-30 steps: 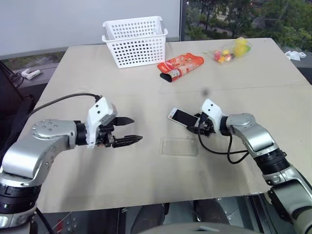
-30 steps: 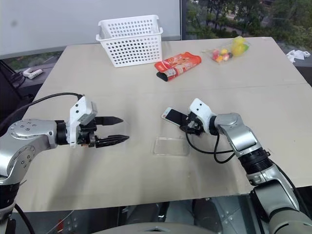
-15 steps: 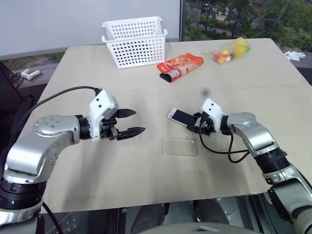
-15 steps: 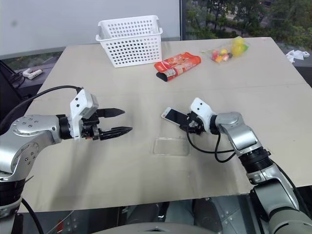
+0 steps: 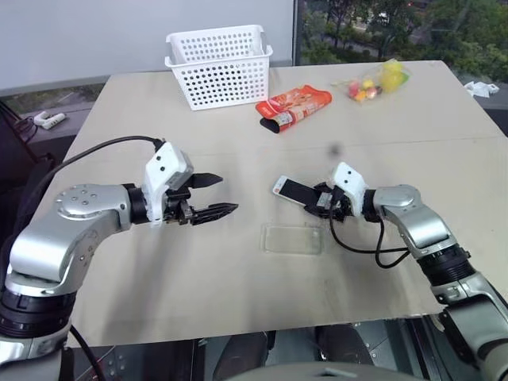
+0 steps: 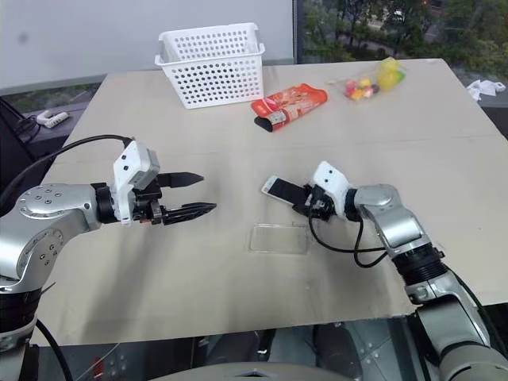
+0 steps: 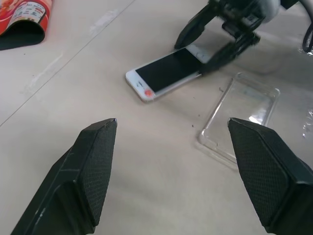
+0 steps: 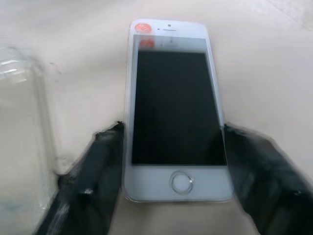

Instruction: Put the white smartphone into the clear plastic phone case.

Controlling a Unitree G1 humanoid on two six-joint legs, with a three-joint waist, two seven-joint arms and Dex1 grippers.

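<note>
Nearest your edge of the counter point(image 5: 198, 294), the clear plastic phone case point(image 5: 293, 239) lies flat and empty, open side up: a see-through shell with rounded corners and a low rim, hard to make out against the beige top. Just past it, toward the far edge, your right gripper point(image 5: 321, 200) has its jaws on the two long sides of the white smartphone point(image 5: 296, 190) at the home-button end, pinching it. The phone is screen up, black glass with white bezels and a round home button; a small orange-red sticker sits at its earpiece end, and its print is too small for you to read. That far end rests on or very near the counter, and the phone is beside the case, not in it. Your left gripper point(image 5: 213, 196) hangs above the counter toward the left side, well apart from both, jaws spread and empty. Farther back, near the middle, lies a red snack packet point(image 5: 293, 108); its lettering cannot be read. At the far edge you have a white perforated basket point(image 5: 219, 66), and toward the far right corner a clear bag of colourful items point(image 5: 375, 82).
</note>
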